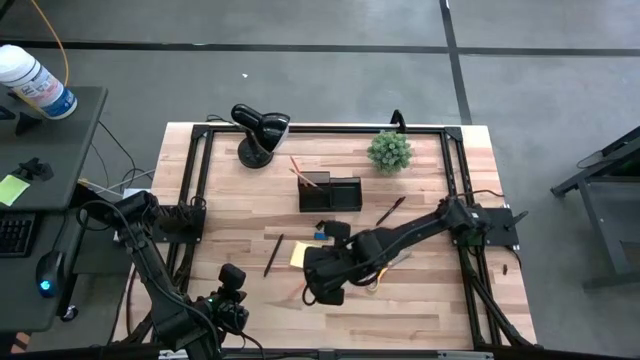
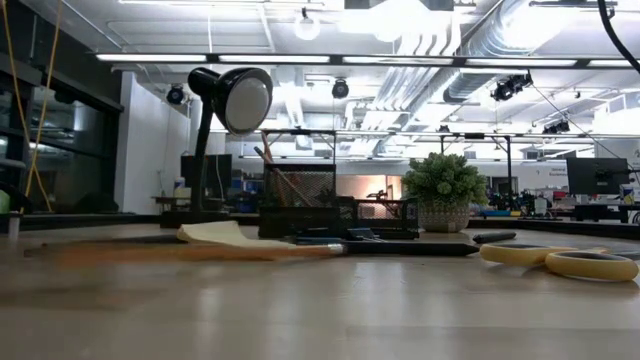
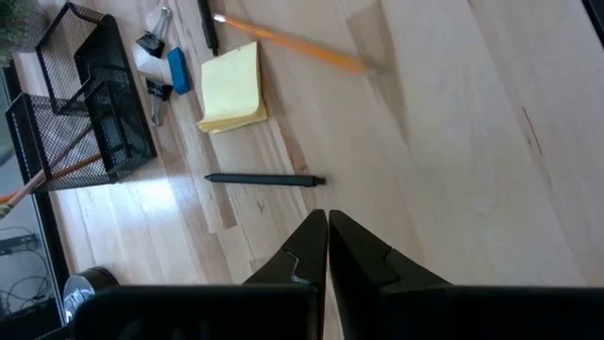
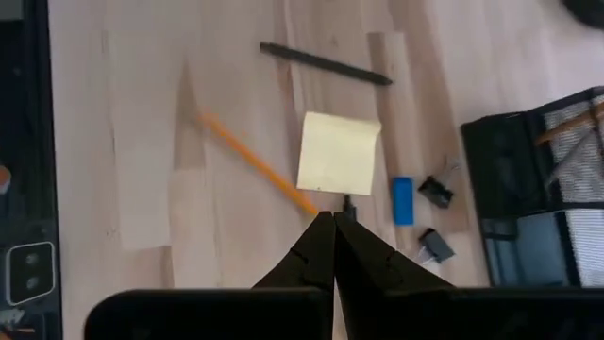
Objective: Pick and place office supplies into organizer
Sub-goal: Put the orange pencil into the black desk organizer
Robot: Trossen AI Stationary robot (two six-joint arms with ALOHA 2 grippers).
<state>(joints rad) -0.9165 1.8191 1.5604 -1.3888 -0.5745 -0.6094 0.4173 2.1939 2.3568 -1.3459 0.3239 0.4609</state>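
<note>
An open lab: exposed ceiling ducts (image 2: 470,60), distant workstations (image 2: 590,180).

scissors (image 1: 392,262) mostly hidden under right arm

On the desk (image 1: 420,305), the organizer (image 1: 329,192) sits between lamp (image 1: 258,132) at ten o'clock and plant (image 1: 389,151) at two; sticky-note pad (image 1: 299,256) lies at six.

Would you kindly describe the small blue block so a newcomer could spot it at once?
Start at the black mesh organizer on the wooden table. Just in front of it lie two black clips and a yellow sticky-note pad. The blue block sits between pad and clips, the only blue item there.
</note>
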